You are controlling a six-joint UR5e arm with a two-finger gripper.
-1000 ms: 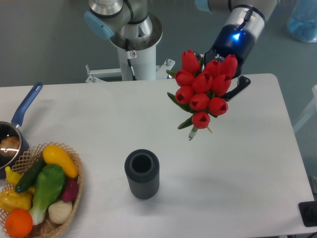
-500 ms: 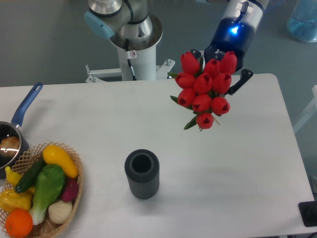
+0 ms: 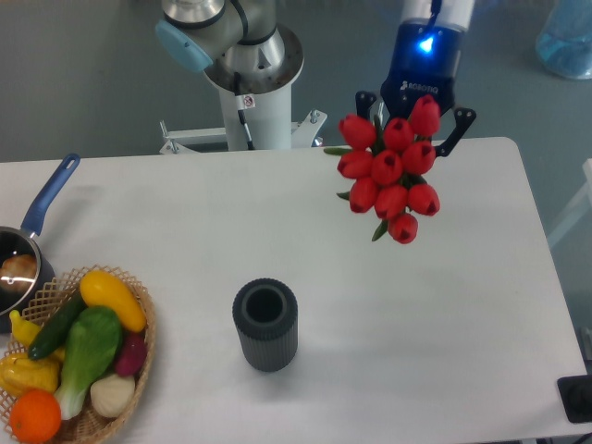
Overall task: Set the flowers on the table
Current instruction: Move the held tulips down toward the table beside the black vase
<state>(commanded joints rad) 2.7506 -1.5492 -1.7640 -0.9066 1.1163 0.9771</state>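
Jaws: clenched on the flowers; the stems run up behind the buds, so the exact contact is hidden, but the two dark fingers flank the top of the bunch.
Flowers: held in the air at about 1 o'clock of the frame, buds facing the camera, over the far right part of the worktop.
Step in hand: carrying the bunch to a put-down spot; it is not yet resting on anything.
Landing spot: the bare stretch at 3 o'clock from the vase looks best, well apart from it and from the basket at 8 o'clock.
How to do it well: lower slowly, tilt so the bunch meets the surface lengthwise rather than buds first, and release only once it lies supported.
Risk: letting go while high could make the bunch bounce or roll toward the right edge.
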